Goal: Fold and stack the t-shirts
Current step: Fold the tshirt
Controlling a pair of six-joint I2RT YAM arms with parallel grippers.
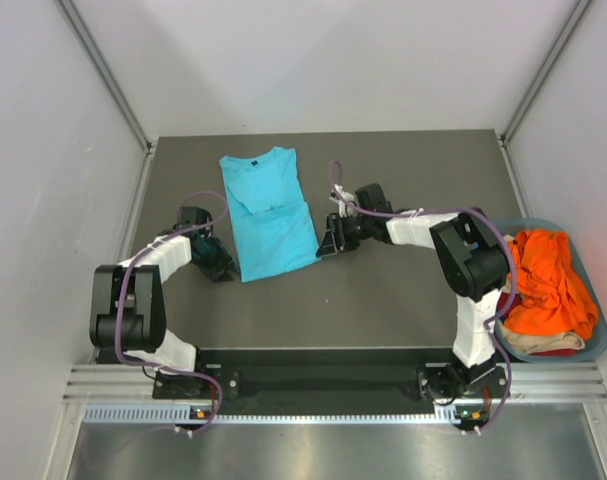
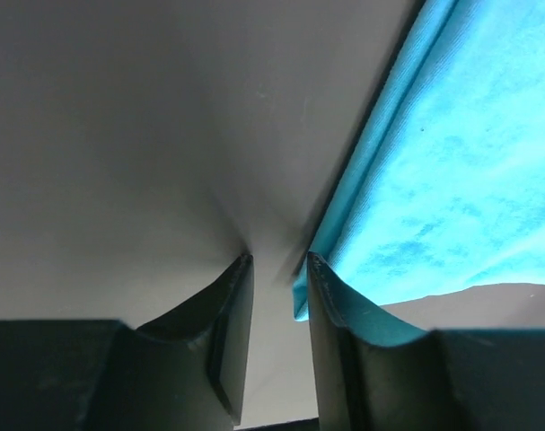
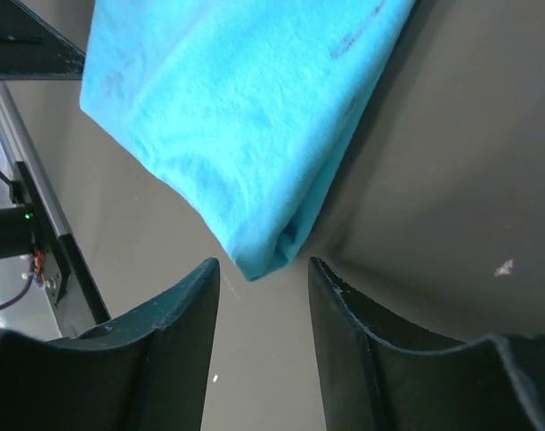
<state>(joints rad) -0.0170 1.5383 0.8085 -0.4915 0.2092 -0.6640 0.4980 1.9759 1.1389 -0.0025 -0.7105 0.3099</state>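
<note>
- left fingers (image 1: 215,262) parted, nothing between them, low on the tabletop (image 1: 403,170) just beside the shirt (image 1: 268,215) at its near-left corner. Risk: closing here pinches air or only the top layer, so the fold peels apart on lift
- shirt lies flat mid-tabletop, collar at the far end, no sleeves sticking out, so sides look folded in. Risk: if the two corners rise unevenly, the next fold goes skewed and the tucked sides spill
- right fingers (image 1: 328,240) parted, holding nothing. The folded near-right corner sits at the mouth of the gap, not in it. Risk: pushing forward bulldozes the corner into a bunch instead of taking all layers
- either side: a finger scraping the tabletop could drag the cloth
- basket (image 1: 601,320) far right holds orange shirt (image 1: 548,285) over beige shirt (image 1: 531,345). Right elbow is near its rim, so a wide swing could nudge it
</note>
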